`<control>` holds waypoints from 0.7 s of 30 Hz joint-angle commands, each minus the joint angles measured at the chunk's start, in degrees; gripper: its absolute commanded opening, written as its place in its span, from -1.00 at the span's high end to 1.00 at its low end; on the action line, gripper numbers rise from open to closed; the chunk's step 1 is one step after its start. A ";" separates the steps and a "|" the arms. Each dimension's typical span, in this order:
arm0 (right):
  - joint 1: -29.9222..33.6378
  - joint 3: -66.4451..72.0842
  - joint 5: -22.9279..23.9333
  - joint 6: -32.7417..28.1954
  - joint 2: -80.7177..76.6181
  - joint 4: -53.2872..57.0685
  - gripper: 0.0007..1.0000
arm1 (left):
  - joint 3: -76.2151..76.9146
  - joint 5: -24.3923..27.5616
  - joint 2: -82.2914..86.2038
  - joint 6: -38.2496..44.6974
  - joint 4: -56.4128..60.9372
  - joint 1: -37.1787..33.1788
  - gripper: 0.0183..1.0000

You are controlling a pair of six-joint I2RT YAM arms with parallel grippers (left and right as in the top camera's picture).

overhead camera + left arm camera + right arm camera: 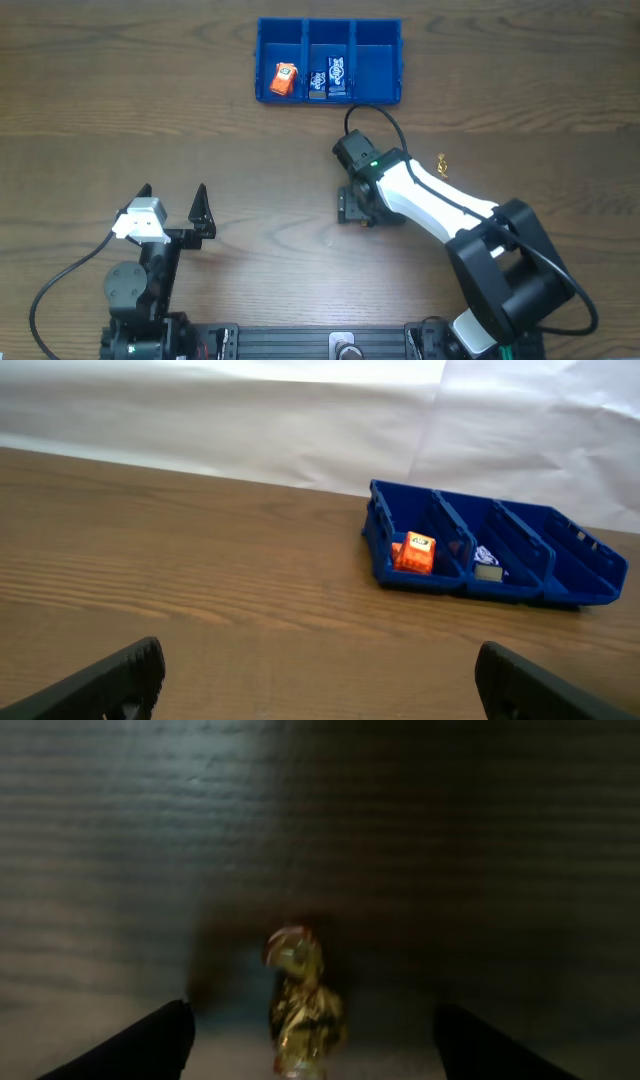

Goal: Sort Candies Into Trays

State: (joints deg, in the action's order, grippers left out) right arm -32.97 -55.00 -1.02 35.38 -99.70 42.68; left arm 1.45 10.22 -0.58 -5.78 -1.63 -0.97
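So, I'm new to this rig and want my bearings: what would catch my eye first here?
The bright blue tray on the far side of the table stands out, with an orange candy in its left compartment. Next comes the right claw, low over the table and open, with a gold-wrapped candy between its fingers.

The left pincer [172, 195] is held drawn back near its base with fingers spread wide, while the right arm [440, 205] is extended inward, the right pincer [356, 206] pointed downward with fingers parted.
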 commanded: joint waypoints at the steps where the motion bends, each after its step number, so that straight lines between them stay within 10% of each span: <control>1: 0.55 -0.07 0.92 0.22 -0.22 -0.20 -0.48 | -1.18 1.22 0.35 -0.22 -1.79 -0.09 -1.00; 21: 0.46 -0.07 0.92 0.42 -2.40 -1.64 0.55 | -1.18 1.22 0.35 -0.22 -1.79 -0.09 -0.99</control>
State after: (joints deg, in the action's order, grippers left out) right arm -32.69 -55.07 -0.08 35.66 -100.40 41.21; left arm 1.45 10.22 -0.58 -5.78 -1.63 -0.97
